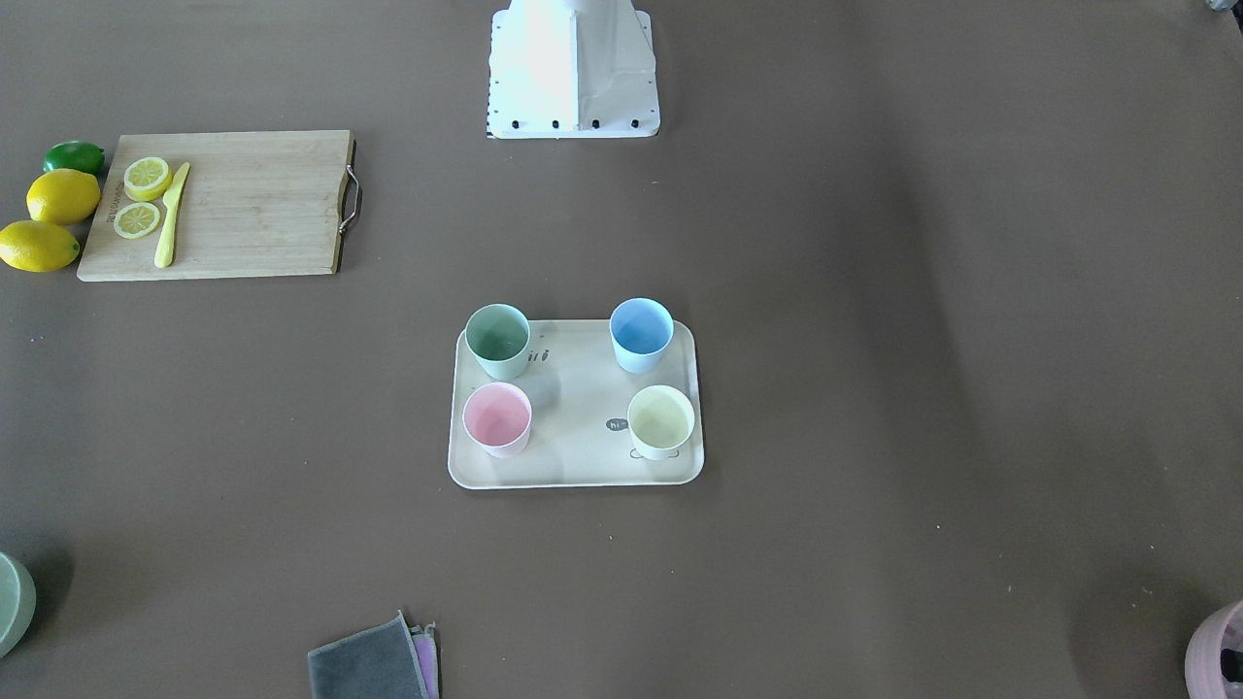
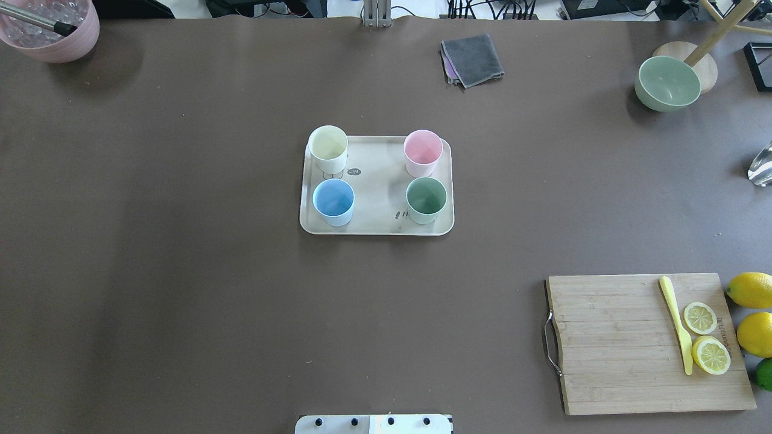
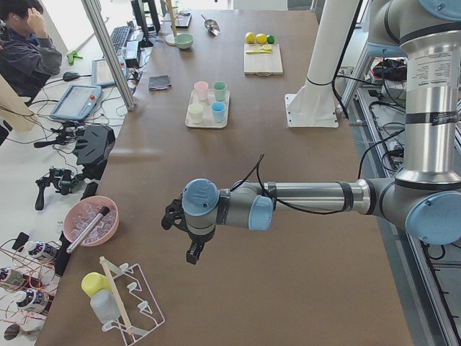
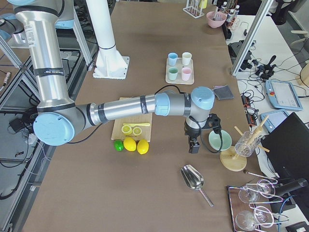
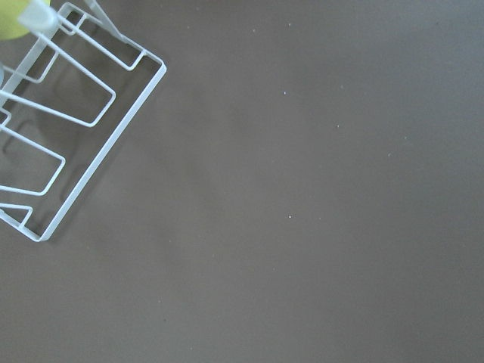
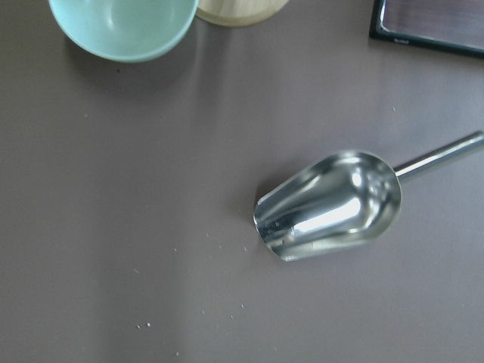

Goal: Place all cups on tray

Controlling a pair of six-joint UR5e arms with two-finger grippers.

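The beige tray lies mid-table and also shows in the overhead view. All four cups stand upright on it, one near each corner: green, light blue, pink and cream-yellow. My left gripper hangs over the table's left end, far from the tray. My right gripper hangs over the right end by a green bowl. Both show only in the side views, so I cannot tell whether they are open or shut.
A wooden cutting board holds lemon slices and a yellow knife, with lemons and a lime beside it. Also on the table: a green bowl, a grey cloth, a pink bowl, a metal scoop, a wire rack.
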